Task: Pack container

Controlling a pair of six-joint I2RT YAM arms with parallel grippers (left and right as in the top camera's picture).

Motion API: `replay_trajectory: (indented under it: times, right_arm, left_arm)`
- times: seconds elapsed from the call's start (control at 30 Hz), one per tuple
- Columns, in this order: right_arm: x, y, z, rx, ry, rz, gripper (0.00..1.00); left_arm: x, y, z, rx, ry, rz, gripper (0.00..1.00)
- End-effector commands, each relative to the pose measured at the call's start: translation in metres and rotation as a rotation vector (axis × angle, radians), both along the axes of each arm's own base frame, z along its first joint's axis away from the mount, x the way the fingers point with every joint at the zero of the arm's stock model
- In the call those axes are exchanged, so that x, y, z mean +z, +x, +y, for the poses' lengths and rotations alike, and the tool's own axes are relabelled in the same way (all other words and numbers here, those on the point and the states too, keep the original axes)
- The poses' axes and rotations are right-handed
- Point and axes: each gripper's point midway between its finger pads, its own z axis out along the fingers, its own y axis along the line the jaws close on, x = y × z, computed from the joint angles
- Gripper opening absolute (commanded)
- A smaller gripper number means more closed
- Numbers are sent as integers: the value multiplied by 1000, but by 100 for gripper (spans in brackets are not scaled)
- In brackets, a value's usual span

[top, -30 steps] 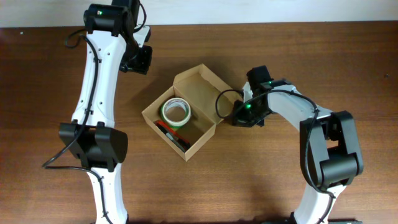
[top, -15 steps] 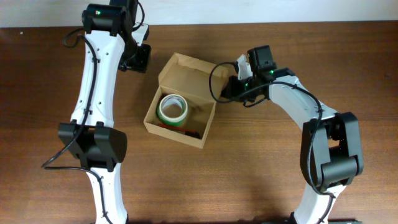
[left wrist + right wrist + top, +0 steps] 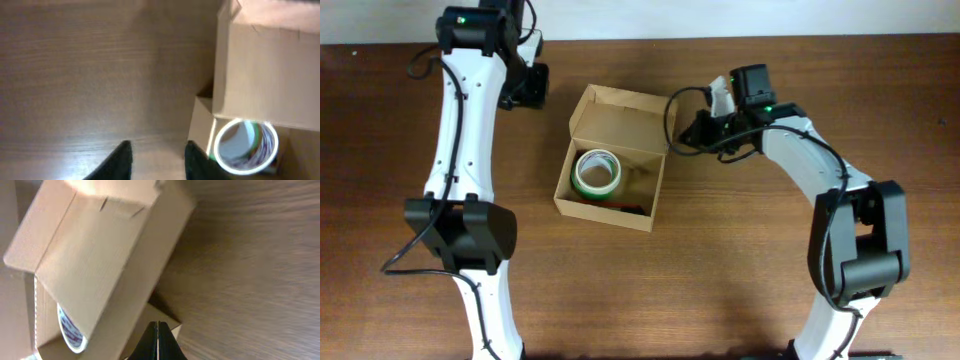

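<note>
1. Brown wooden table (image 3: 750, 290) fills the overhead view.
2. Near its middle sits the container (image 3: 575, 192), its lid flap raised at the far side.
3. Inside lies a tape roll (image 3: 599, 172). A dark thing (image 3: 632, 209) by the near wall is mostly hidden and hard to name.
4. Over bare wood just beside the box hangs the left gripper (image 3: 157, 159), fingers apart. Only their blurred tips show, cut off by the frame edge.
5. Close to a side tab, the right gripper (image 3: 158, 337) has its fingers pressed together. Whether it touches the tab cannot be told.
</note>
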Motion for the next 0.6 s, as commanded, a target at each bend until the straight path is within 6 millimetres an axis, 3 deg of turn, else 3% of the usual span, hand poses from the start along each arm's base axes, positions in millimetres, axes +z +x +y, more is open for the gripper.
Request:
replay_trajectory:
  times: [0.0, 0.13, 0.33, 0.47, 0.57]
  right_arm:
    - [14, 12, -14, -45, 14, -26, 4]
    - [12, 10, -15, -48, 13, -12, 4]
    - [12, 7, -4, -30, 10, -12, 4]
    - [1, 5, 2, -47, -21, 14, 4]
    - [-7, 4, 5, -48, -21, 34, 4]
  left_arm:
    - [-15, 4, 2, 24, -82, 22, 11]
    - [-53, 5, -1, 37, -193, 121, 2]
    - [-106, 2, -16, 38, -283, 256, 2]
    - [-134, 2, -39, 1, -422, 318, 2]
    - [-148, 0, -45, 2, -462, 354, 2]
